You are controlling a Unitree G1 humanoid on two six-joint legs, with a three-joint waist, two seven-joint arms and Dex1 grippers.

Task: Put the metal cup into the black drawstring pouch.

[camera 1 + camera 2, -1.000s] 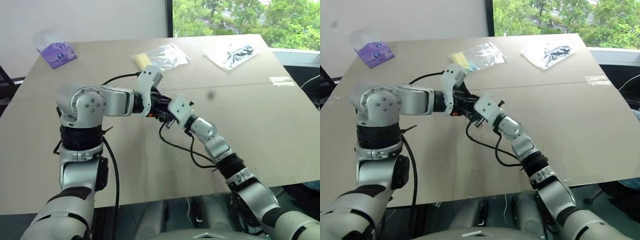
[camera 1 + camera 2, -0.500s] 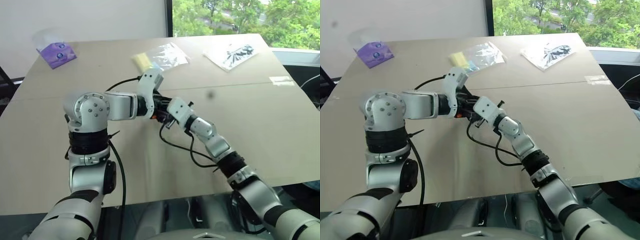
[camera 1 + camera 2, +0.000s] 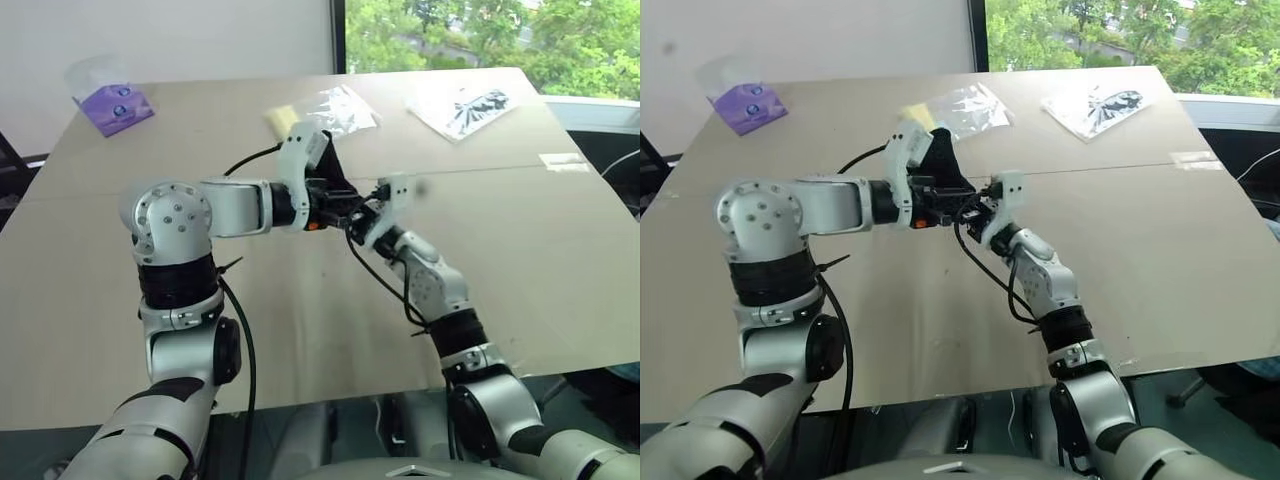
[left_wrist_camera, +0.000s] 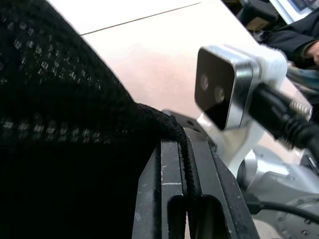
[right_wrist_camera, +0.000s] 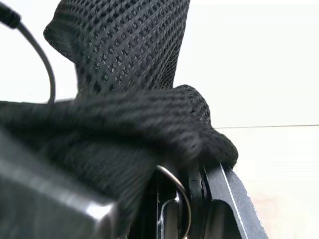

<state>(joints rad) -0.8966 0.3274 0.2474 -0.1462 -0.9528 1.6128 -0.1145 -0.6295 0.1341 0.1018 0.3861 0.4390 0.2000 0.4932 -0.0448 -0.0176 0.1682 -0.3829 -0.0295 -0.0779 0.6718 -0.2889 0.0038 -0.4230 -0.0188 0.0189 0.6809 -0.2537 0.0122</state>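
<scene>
Between the two grippers, held above the table [image 3: 560,250], the black drawstring pouch [image 3: 940,160] is gripped at its rim; the left gripper [image 4: 182,199] is clamped on the fabric edge, and the right gripper [image 5: 192,199] is pinched on the hem close beside it, where a thin silver rim, possibly the metal cup [image 5: 174,186], is glimpsed against the fabric, though this cannot be told for certain; the mouth would best be spread by drawing the two grips gently apart, without tugging the cord tight; the left forearm is reached across toward the right, its wrist tipped slightly down, while the right wrist is angled up and leftward to meet it.
</scene>
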